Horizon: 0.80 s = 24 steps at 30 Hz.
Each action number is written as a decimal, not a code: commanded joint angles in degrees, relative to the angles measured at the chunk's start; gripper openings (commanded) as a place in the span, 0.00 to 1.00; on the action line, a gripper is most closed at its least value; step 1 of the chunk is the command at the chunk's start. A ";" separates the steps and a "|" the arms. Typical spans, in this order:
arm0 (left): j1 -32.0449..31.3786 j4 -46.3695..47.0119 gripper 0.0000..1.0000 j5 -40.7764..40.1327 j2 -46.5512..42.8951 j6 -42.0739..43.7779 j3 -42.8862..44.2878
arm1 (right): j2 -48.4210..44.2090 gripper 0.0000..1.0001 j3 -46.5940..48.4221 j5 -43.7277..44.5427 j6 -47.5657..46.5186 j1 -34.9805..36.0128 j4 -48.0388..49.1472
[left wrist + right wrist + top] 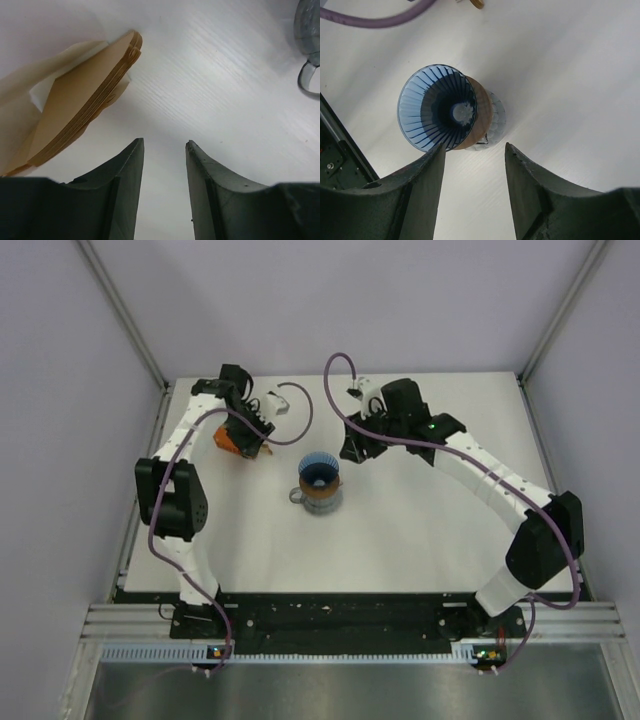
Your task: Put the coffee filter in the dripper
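Note:
The blue ribbed dripper sits on a brown ring on the grey mug at the table's middle. It also shows in the right wrist view, just beyond my fingertips. I see no single coffee filter apart from the stack of tan papers in its packet. My left gripper is open and empty just right of that stack; in its wrist view the jaws stand apart over bare table. My right gripper is open and empty, right of the dripper.
The mug's handle shows at the left wrist view's right edge. Purple cables loop over the back of the white table. Metal frame posts stand at the back corners.

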 commanded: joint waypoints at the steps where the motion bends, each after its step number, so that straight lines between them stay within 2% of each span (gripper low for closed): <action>1: -1.15 -2.52 0.45 -4.57 1.75 7.41 2.39 | -2.45 0.51 0.23 0.56 -1.11 -0.45 1.88; 12: -1.68 0.65 0.43 -12.65 11.94 5.74 9.68 | -4.21 0.52 -0.48 1.62 -1.20 -0.89 1.88; 24: -1.76 6.18 0.43 -16.35 13.09 4.59 9.60 | -4.47 0.52 -1.27 0.57 -1.20 -1.07 1.88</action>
